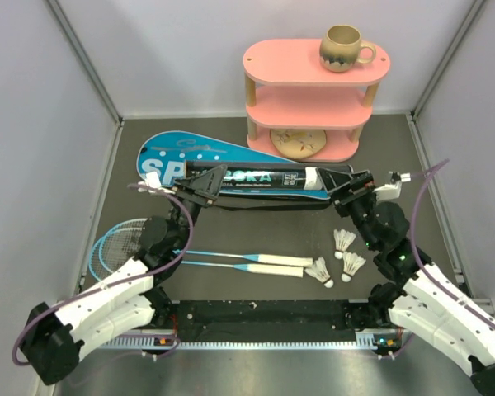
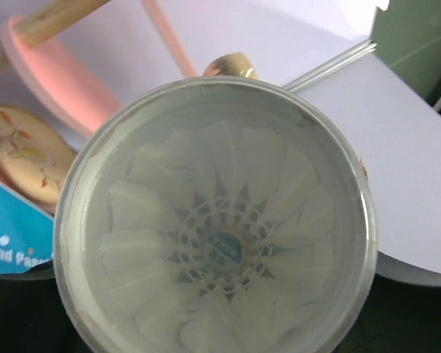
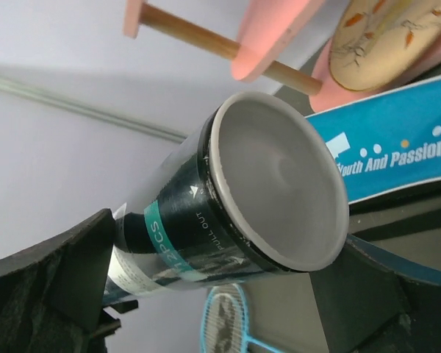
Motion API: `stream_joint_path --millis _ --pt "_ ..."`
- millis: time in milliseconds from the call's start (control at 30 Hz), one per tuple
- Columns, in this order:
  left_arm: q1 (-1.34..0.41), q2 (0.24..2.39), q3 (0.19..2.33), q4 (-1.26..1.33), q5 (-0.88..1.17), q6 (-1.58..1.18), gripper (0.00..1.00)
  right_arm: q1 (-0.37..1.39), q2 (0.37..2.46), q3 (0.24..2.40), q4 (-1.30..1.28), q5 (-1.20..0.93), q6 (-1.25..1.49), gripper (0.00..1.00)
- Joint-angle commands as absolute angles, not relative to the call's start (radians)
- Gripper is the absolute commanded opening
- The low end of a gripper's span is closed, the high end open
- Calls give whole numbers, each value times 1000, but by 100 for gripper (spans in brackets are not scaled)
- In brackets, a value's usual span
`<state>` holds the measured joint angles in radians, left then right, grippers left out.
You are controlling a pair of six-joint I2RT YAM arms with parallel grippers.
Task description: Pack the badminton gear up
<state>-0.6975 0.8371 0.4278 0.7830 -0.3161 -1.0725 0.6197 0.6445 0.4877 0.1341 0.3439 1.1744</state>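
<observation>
Rackets: two light-blue rackets (image 1: 276,260) lie flat on the table (image 1: 445,206) side by side, heads left, white handles right, near the arm bases.
Left gripper: left gripper (image 1: 205,186) is at the tube's left end. It is clamped.
Cover: blue cover (image 1: 161,157) lies flat behind the rackets, under the tube.
Tube: black tube (image 1: 256,177) is held up lengthwise above the cover, between both grippers. Feathers (image 2: 220,243) show through its clear left cap.
Shelf: pink shelf (image 1: 313,91) at the back, mug (image 1: 344,47) on the top tier.
Shuttlecocks: three shuttlecocks (image 1: 344,241) loose on the table, right of the handles.
Right gripper: right gripper (image 1: 348,191) is at the tube's grey-capped right end, fingers spread either side. Can't tell if they are pressing.
</observation>
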Motion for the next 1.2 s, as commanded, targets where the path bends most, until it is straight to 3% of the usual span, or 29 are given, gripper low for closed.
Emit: stream_joint_path --millis 0,167,267,367,433,533,667,800,933,1067,1167 --pt "-681 785 463 730 -459 -672 45 618 670 601 -259 239 576 99" --pt "-667 746 557 501 -578 -690 44 617 620 597 -307 262 532 99" --pt "-663 686 537 527 -672 -761 44 615 511 461 -174 163 651 99" --pt "-661 683 560 557 -612 -753 44 615 431 347 96 37 548 99" --pt "-660 693 628 441 -511 -762 44 617 487 438 108 -70 357 99" --pt "-660 716 663 344 -378 -755 43 656 746 697 -44 -171 113 99" --pt "-660 713 664 249 -282 -793 43 886 923 876 18 -40 -214 99" --pt "-657 703 647 239 -212 -818 44 922 1128 1052 -23 -219 -320 98" --pt "-658 666 605 308 -166 -834 44 948 1226 1091 -11 -310 -359 97" --pt "-658 644 565 363 -138 -859 45 971 1282 1095 66 -266 -350 97" --pt "-658 641 561 361 -112 -853 45 992 1322 1115 83 -167 -360 91"
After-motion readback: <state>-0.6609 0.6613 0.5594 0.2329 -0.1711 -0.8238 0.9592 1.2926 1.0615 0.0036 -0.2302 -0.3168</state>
